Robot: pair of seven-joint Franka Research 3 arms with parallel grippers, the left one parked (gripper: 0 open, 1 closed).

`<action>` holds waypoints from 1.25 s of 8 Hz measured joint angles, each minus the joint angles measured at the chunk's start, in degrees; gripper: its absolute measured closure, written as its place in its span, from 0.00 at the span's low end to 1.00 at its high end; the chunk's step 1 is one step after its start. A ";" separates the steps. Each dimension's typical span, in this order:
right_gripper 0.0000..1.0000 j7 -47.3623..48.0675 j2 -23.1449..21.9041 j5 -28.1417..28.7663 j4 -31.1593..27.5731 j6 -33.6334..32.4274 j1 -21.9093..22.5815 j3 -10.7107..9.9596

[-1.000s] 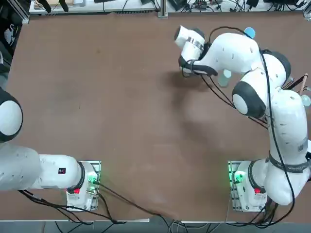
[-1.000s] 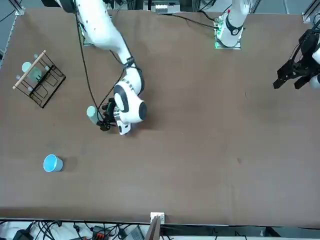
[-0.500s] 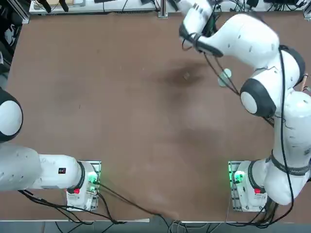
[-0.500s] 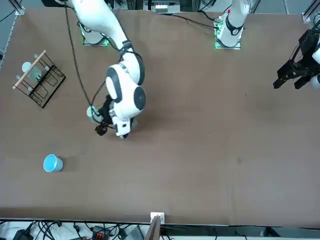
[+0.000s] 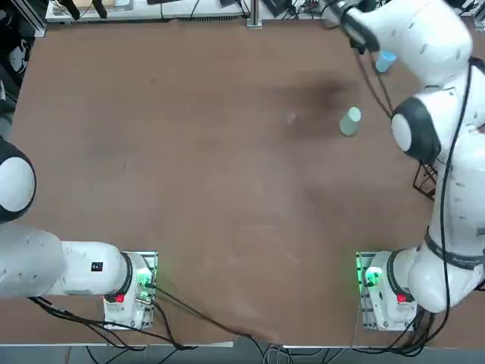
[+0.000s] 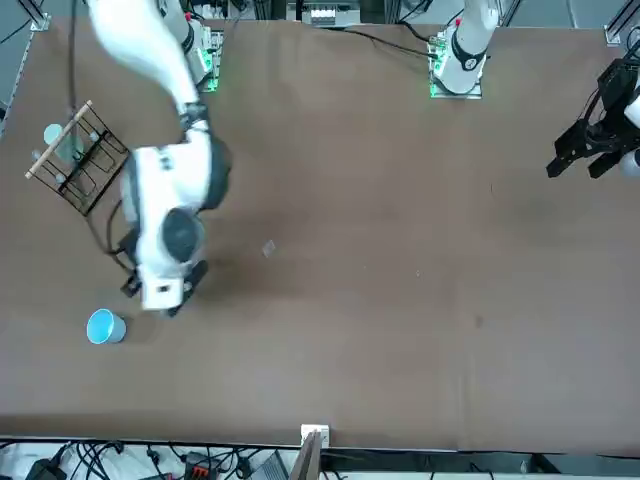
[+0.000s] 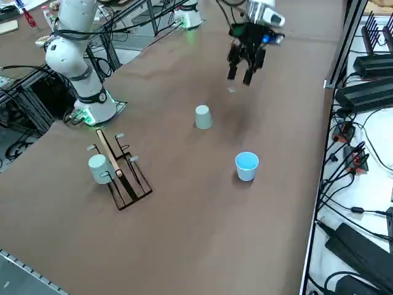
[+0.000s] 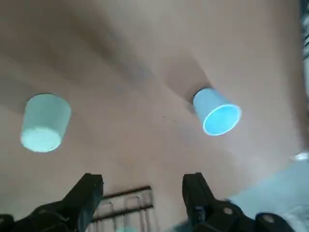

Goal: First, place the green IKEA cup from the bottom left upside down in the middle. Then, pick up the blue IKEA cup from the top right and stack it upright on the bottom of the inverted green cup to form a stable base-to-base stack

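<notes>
Seeing pale mint-green plastic cup point(image 7: 203, 117) inverted mid-table; my right gripper point(image 7: 241, 69) hangs open, empty; sky-blue plastic cup point(image 7: 247, 166) unpicked.

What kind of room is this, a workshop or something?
Most likely a robotics lab: two white robot arms bolted to a brown table, cables and power bricks along its edge, and plastic cups set out as practice objects, with the right gripper empty above them.

green cup point(image 5: 350, 121) near blue cup point(image 5: 385, 60)

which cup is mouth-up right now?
The blue IKEA cup, rim open upward. The green IKEA cup stands inverted, base up. The right gripper hovers open, empty.
</notes>
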 joint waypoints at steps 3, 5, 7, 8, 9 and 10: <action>0.00 -3.60 0.71 7.99 -0.56 10.52 -13.19 0.12; 0.00 -8.11 1.86 15.12 -2.84 19.14 -18.30 0.20; 0.01 -8.60 3.76 17.43 -4.61 26.04 -19.30 0.45; 0.02 -8.60 4.70 17.96 -5.47 28.67 -19.19 0.82; 0.04 -8.60 5.51 18.80 -6.95 31.63 -19.18 1.00; 0.07 -8.60 6.11 19.84 -8.74 34.30 -19.23 1.01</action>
